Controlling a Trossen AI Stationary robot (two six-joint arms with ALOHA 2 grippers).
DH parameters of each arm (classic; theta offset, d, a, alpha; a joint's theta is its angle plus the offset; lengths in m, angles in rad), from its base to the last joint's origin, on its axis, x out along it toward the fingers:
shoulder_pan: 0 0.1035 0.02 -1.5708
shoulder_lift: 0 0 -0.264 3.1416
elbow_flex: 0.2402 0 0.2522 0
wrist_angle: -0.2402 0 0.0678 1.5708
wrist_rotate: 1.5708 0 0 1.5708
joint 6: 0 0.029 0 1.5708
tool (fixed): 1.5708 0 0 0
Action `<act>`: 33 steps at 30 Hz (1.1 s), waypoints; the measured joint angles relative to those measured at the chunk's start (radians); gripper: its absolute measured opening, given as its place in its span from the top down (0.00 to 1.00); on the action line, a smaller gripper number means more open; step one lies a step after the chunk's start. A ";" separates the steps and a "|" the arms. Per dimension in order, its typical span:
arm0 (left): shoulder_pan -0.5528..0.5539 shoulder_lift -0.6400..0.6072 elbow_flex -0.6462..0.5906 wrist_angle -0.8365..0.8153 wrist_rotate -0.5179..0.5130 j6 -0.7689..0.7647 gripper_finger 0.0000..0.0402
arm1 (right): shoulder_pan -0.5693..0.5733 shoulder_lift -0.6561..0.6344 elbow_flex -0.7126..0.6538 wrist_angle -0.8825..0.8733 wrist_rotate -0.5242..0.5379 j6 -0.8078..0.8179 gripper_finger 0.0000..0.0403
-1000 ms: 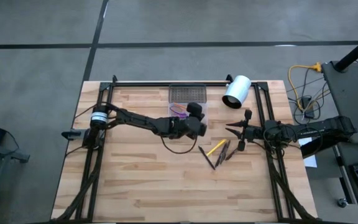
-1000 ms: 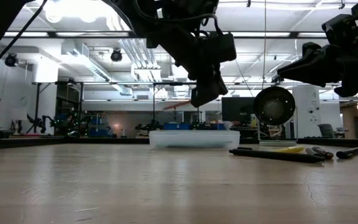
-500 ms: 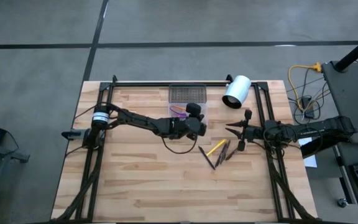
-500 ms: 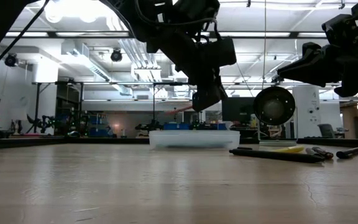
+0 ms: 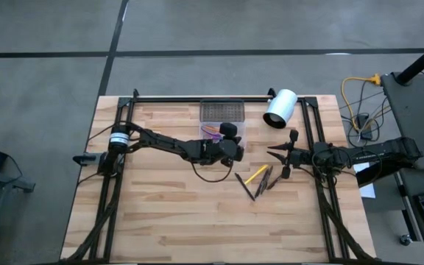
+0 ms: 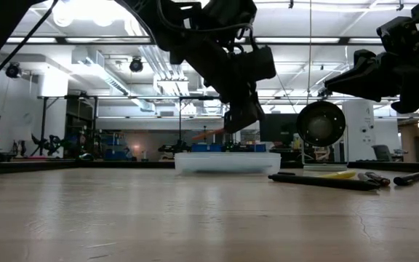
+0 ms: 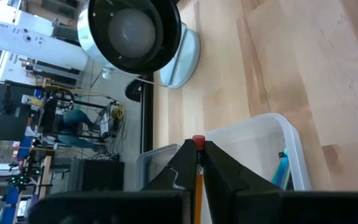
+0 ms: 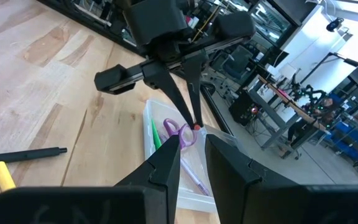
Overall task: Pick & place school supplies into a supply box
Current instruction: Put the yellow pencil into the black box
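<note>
The left gripper (image 5: 234, 144) hangs over the clear box (image 5: 223, 124), its fingers pinching an orange pencil (image 7: 197, 174) with a red eraser. A clean drop wants the pencil lined up along the box and lowered inside the rim before release. One box holds one pair of scissors (image 8: 178, 132) and one green pen (image 8: 155, 135). About four pens and pencils (image 5: 260, 178) lie beside the waiting right gripper (image 5: 280, 156), whose fingers stand slightly apart on nothing.
</note>
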 joint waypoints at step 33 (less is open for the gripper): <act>0.000 0.001 -0.003 -0.012 -0.003 -0.035 0.93 | 0.000 0.000 0.000 0.000 0.000 0.000 0.83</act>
